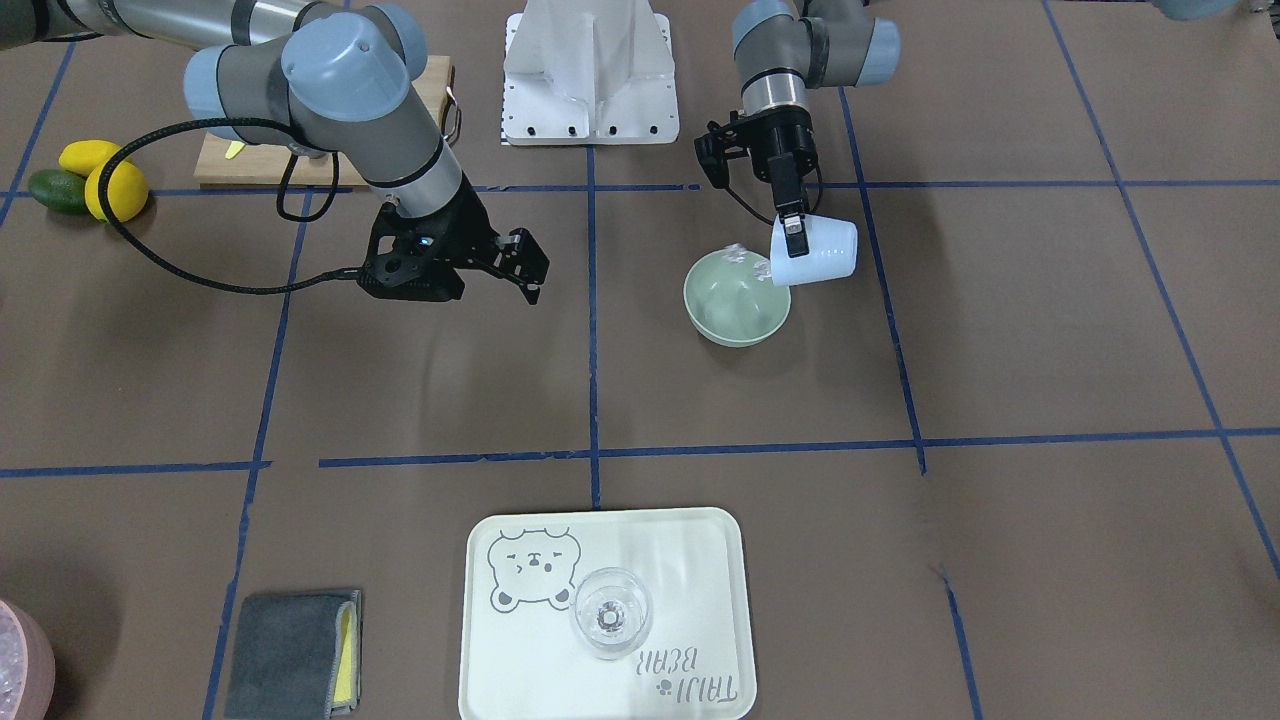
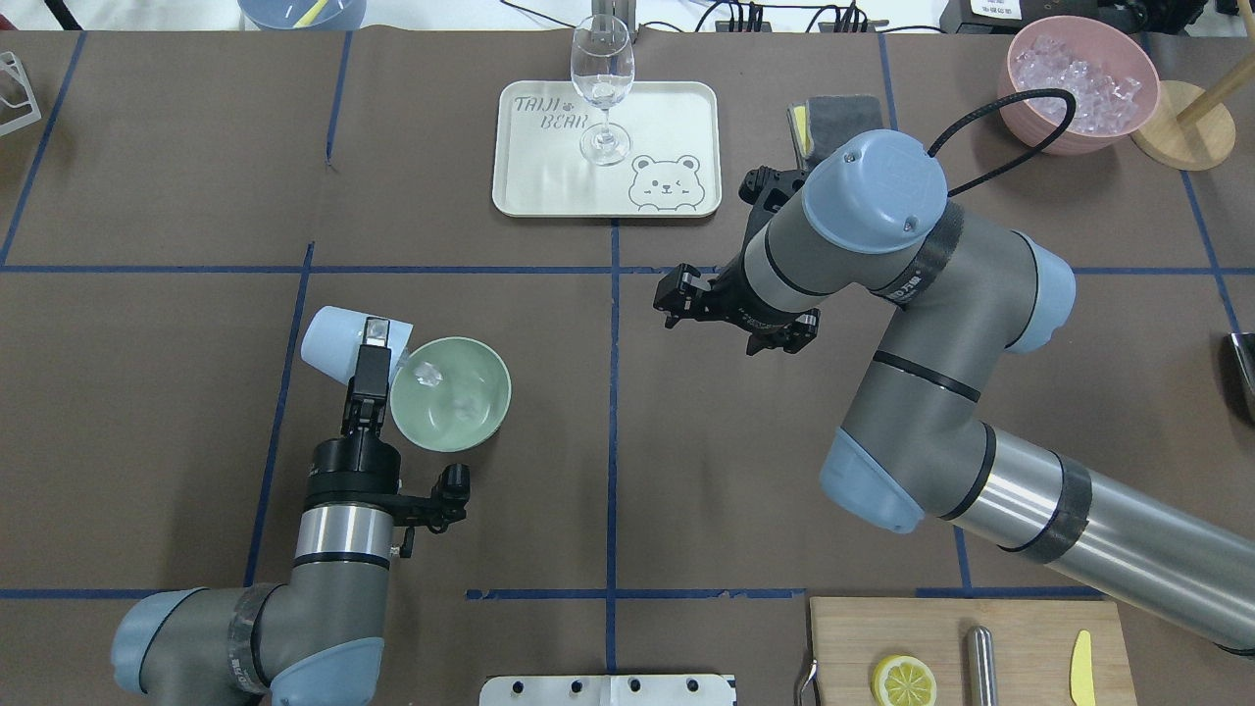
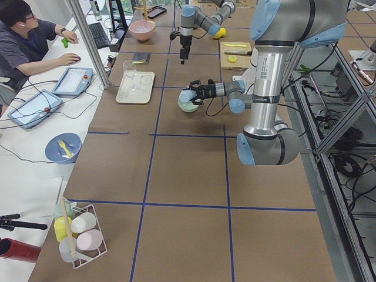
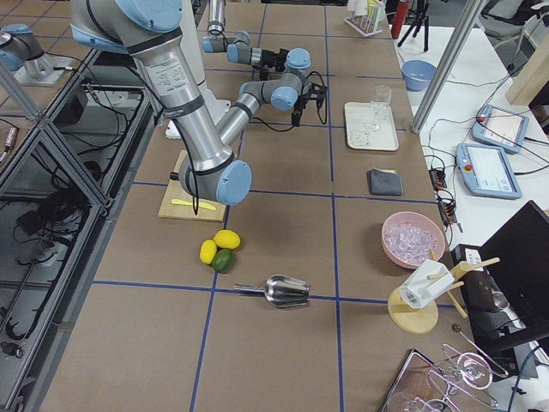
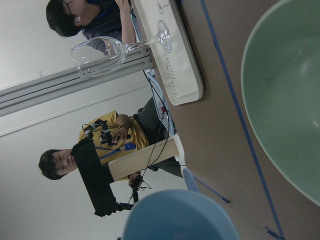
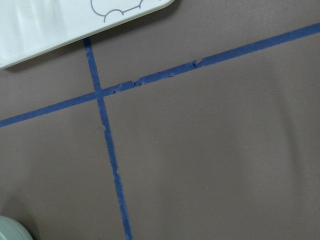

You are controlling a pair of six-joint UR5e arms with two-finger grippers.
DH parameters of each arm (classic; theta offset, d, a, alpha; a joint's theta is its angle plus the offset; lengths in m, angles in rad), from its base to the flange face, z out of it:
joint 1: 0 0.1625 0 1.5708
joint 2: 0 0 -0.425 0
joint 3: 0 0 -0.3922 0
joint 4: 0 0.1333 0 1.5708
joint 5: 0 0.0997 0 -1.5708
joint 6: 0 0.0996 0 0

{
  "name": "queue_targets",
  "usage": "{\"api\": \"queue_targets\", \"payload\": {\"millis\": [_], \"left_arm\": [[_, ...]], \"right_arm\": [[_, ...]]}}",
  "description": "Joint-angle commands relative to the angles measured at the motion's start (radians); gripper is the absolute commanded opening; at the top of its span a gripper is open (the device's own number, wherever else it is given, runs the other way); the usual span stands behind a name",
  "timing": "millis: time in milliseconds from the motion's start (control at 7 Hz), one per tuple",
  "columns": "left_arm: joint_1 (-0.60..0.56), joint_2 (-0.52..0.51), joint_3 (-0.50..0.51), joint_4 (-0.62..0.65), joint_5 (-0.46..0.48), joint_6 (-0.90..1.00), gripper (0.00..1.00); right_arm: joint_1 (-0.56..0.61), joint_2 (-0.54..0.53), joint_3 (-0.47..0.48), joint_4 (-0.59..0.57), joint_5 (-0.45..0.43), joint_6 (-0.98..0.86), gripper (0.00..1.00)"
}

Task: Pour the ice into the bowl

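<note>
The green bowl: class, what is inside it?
Nothing shows inside the bowl yet; clear ice is falling towards it. The tilted blue cup covers one edge; any ice under it cannot be seen.

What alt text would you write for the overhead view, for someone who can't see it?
The left tool tips a light blue cup over a sage-green bowl, with clear ice falling towards it. The right tool hovers open and empty over the table's middle.

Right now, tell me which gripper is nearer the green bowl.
Left. The left gripper holds a tipped blue cup at the bowl's rim; the right gripper hangs apart, across the blue tape line.
</note>
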Motion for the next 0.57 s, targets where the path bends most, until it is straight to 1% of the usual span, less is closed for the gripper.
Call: {"api": "queue_targets", "payload": {"millis": [0,429], "left_arm": [[-0.001,-0.001,0.001,0.000,0.007,0.017,0.00],[-0.004,-0.002,-0.005,-0.002,0.007,0.029,0.00]], "right_arm": [[0.000,0.001,0.003,0.000,-0.002,0.001,1.00],[0.000,0.001,0.003,0.000,-0.002,0.001,1.00]]}}
